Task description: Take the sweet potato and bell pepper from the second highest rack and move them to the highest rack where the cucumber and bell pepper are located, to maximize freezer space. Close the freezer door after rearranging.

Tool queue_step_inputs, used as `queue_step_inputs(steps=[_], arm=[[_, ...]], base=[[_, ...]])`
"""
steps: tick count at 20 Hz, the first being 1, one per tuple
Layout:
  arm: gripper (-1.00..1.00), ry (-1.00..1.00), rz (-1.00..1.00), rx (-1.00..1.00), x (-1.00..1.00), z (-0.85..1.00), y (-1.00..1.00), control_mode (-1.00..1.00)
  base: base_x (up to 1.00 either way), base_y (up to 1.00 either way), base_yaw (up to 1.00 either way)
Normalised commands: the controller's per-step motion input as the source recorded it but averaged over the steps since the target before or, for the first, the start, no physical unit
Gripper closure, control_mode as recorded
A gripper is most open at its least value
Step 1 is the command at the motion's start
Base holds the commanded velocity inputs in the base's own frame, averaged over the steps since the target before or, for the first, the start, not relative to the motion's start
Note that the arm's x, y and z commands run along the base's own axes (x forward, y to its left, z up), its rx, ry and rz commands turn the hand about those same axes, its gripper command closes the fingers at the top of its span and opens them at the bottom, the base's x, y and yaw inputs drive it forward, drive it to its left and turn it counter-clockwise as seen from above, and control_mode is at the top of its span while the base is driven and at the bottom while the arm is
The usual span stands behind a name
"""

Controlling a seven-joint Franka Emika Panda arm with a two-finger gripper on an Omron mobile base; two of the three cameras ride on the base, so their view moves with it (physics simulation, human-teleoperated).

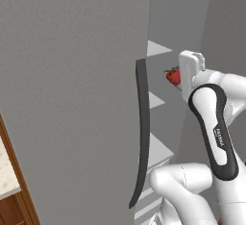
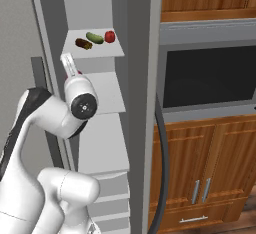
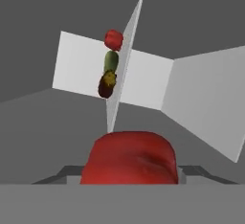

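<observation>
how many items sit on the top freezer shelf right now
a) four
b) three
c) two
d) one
b) the right base view shows a dark brown lump, a cucumber and a red pepper in a row on the top shelf.

The white arm is raised and bent at the elbow, reaching far forward. At its end the tool (image 1: 185,75) is closed around a red pepper (image 3: 129,158).

red bell pepper (image 3: 129,158), green cucumber (image 2: 94,37), grey freezer door (image 1: 72,99)
</observation>
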Motion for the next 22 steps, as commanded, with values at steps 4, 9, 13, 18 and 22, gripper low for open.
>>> queue_step_inputs(steps=[4,9,13,18,22], arm=[[1.0,0.0,0.0,0.0,-0.36,0.77,-0.13,-1.0],[1.0,0.01,0.0,0.0,0.11,0.46,0.03,-1.0],[1.0,0.02,0.0,0.0,0.38,0.17,0.05,-1.0],[1.0,0.04,0.0,0.0,0.52,0.0,0.04,-1.0],[1.0,0.11,0.0,-0.02,0.56,0.0,0.09,-1.0]], base=[[0.0,0.0,0.0],[0.0,0.0,0.0],[0.0,0.0,0.0],[0.0,0.0,0.0],[0.0,0.0,0.0]])
